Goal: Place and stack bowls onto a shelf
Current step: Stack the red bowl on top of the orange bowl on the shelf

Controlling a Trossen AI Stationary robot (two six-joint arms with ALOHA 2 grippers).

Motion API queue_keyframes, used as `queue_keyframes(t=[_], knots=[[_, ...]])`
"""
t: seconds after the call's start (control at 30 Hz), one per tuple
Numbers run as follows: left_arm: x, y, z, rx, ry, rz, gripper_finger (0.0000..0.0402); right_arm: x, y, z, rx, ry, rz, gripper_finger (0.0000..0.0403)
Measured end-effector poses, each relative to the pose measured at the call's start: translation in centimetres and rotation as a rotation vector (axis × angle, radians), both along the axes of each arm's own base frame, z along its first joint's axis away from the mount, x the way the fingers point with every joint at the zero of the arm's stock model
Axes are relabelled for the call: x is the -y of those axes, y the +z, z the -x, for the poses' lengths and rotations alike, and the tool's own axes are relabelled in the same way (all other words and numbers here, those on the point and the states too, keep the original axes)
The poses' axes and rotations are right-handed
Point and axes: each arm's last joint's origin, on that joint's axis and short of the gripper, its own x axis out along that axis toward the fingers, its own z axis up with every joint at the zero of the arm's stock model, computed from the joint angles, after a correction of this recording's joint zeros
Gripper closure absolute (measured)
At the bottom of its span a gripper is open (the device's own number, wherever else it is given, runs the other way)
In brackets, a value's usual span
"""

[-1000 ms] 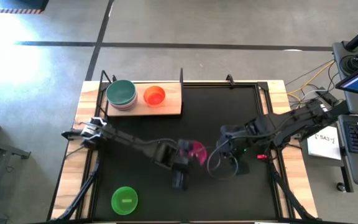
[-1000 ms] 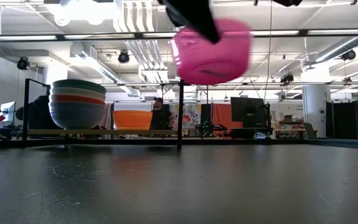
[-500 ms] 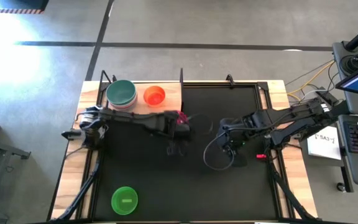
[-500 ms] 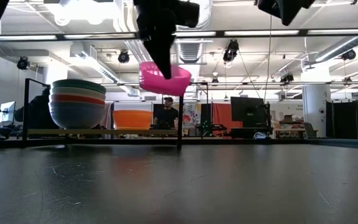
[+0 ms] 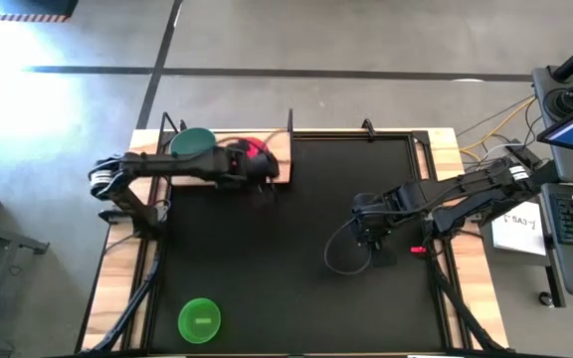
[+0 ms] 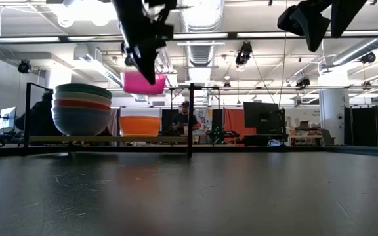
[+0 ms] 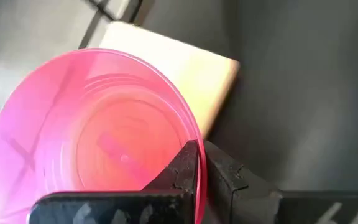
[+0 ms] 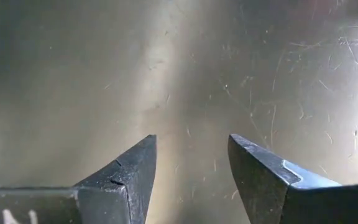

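Note:
My left gripper (image 5: 259, 167) is shut on the small magenta bowl (image 6: 143, 82), which it holds in the air above the right part of the light-wood shelf (image 5: 283, 151). The orange bowl (image 6: 140, 126) stands on the shelf board under it and is hidden by the arm in the high view. A stack of larger bowls with teal on top (image 5: 194, 142) sits on the shelf's left part. A green bowl (image 5: 199, 320) rests on the mat near the front-left corner. My right gripper (image 8: 191, 146) hangs open over the bare mat at centre-right. My left gripper pinches the magenta bowl's rim (image 7: 191, 132), one finger (image 7: 182, 167) inside the bowl and the other (image 7: 232, 182) outside its wall. The bowl (image 7: 98, 137) is mouth up and lifted clear, hanging over the shelf.
Thin black uprights (image 6: 190, 118) stand at the shelf's ends and at the mat's far edge. Free black mat (image 5: 296, 268) spreads between the two arms. A keyboard and paper (image 5: 525, 224) lie off the table's right side. People show in the room behind the shelf in the low view.
My left gripper has carried the magenta bowl from above the middle of the mat toward the table's far-left, ending over the shelf's right part above the orange bowl. It has stayed shut on the bowl, which remains lifted clear. My right gripper has shifted only slightly.

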Motion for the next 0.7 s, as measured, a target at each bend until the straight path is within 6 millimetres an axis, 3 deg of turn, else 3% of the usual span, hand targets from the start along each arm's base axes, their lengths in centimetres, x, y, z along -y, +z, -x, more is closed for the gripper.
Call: queue_keyframes(t=[0.2, 0.33, 0.47, 0.7], knots=[[-5.5, -2.3, 2.0, 0.062, 0.157, -0.026, 0.0401, 0.0, -0.2, 0.0, -0.003, -0.005, 0.000, 0.0216], [-7.9, -3.3, 2.5, 0.112, 0.196, 0.025, 0.0401, 0.0, -0.2, 0.0, -0.004, -0.015, -0.003, 0.0216], [-8.9, -4.6, 2.3, 0.124, 0.177, 0.033, 0.0401, 0.0, -0.2, 0.1, -0.002, -0.014, -0.003, 0.0216], [-9.0, -5.0, 2.3, 0.121, 0.171, 0.058, 0.0401, 0.0, -0.2, 0.1, -0.001, -0.014, -0.003, 0.0216]])
